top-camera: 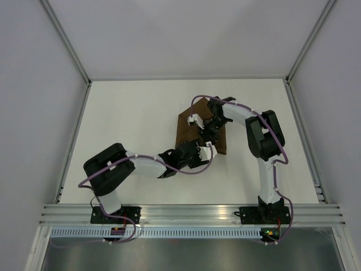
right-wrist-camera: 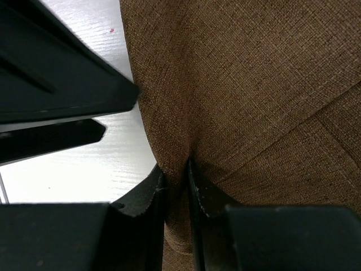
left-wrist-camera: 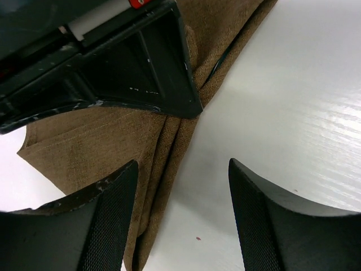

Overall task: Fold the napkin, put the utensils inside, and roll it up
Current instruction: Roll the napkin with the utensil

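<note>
The dark-brown napkin (top-camera: pixel 189 134) lies folded on the white table between both arms. In the right wrist view my right gripper (right-wrist-camera: pixel 176 189) is shut on a pinched fold at the napkin's (right-wrist-camera: pixel 254 73) left edge; in the top view the right gripper (top-camera: pixel 210 131) is over the cloth's middle. My left gripper (left-wrist-camera: pixel 183 220) is open and empty; its left finger (left-wrist-camera: pixel 107 220) is over the napkin's (left-wrist-camera: pixel 90 147) layered edge and its right finger over bare table. In the top view the left gripper (top-camera: pixel 207 150) is at the cloth's near edge. No utensils show.
The white table (top-camera: pixel 130 124) is walled by grey panels at the back and both sides, with an aluminium rail along the near edge. The right gripper's dark body (left-wrist-camera: pixel 130 73) hangs close above the left gripper's fingers.
</note>
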Tool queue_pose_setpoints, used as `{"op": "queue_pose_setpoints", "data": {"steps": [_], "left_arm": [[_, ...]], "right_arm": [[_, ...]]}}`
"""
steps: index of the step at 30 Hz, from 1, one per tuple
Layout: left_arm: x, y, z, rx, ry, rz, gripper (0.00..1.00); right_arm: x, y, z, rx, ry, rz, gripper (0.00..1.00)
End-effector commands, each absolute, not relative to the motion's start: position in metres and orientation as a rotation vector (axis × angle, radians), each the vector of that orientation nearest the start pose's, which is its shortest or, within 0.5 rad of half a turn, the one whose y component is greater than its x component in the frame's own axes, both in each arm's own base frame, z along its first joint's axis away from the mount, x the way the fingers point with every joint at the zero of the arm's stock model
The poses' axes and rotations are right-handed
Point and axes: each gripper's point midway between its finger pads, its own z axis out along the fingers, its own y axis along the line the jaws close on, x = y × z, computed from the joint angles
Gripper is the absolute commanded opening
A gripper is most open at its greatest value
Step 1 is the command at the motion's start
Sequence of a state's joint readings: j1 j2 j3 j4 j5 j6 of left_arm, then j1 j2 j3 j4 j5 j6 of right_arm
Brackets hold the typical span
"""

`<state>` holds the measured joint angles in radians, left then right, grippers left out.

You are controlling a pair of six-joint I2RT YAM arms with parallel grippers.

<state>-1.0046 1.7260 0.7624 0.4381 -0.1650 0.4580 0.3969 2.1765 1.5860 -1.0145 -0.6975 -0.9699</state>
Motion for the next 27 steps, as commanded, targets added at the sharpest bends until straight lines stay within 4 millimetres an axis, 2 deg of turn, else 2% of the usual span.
{"op": "queue_pose_setpoints", "data": {"steps": [1,7,13,16,19,22,23,27], "left_arm": [[0.293,-0.363,0.07,1.341,1.509,-0.091,0.71],[0.304,-0.369,0.057,1.4,1.493,-0.006,0.71],[0.299,-0.373,0.037,1.477,1.524,-0.022,0.67],[0.293,-0.372,0.03,1.513,1.548,-0.051,0.59],[0.284,-0.371,0.017,1.562,1.589,-0.083,0.45],[0.278,-0.372,0.009,1.587,1.619,-0.119,0.36],[0.275,-0.37,0.004,1.602,1.635,-0.123,0.31],[0.269,-0.372,-0.005,1.622,1.68,-0.16,0.21]], "right_arm": [[0.289,0.186,-0.033,-1.897,2.37,0.938,0.19],[0.289,0.184,-0.035,-1.903,2.381,0.939,0.18],[0.29,0.183,-0.035,-1.903,2.389,0.939,0.18],[0.29,0.182,-0.035,-1.906,2.394,0.943,0.19],[0.291,0.181,-0.036,-1.907,2.396,0.947,0.18],[0.292,0.181,-0.036,-1.909,2.397,0.95,0.18],[0.292,0.181,-0.036,-1.907,2.398,0.95,0.18],[0.292,0.18,-0.035,-1.905,2.399,0.954,0.18]]}}
